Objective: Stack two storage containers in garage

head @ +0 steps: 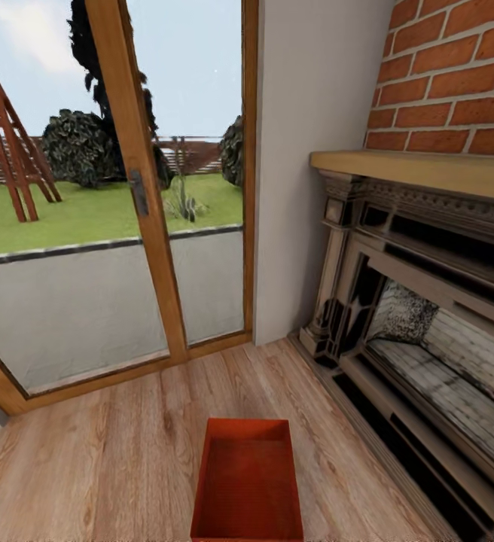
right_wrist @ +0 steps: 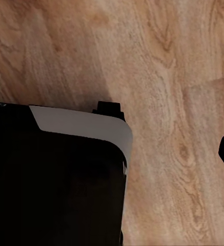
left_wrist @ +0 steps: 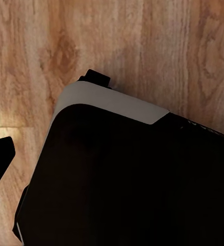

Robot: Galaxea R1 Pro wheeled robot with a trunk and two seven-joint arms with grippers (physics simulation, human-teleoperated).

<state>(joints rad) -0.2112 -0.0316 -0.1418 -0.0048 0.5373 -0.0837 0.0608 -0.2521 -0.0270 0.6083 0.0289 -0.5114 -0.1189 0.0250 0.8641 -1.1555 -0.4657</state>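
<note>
Stood in the living room [head: 315, 150], on light wood-plank flooring [head: 89, 467]. One open, empty orange-red bin [head: 248, 482] lay on the planks, just ahead, near the brick fireplace [head: 428, 301] and the wood-framed glass door [head: 138, 188]. Wrist views looked down past the dark robot base [left_wrist: 127, 179] onto planks. Claw states: cannot tell.

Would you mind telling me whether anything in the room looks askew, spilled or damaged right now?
Nothing stands out. One orange-red storage container sits upright and empty on the wood-plank floor, between the glass door and the brick fireplace, with no visible damage.
</note>
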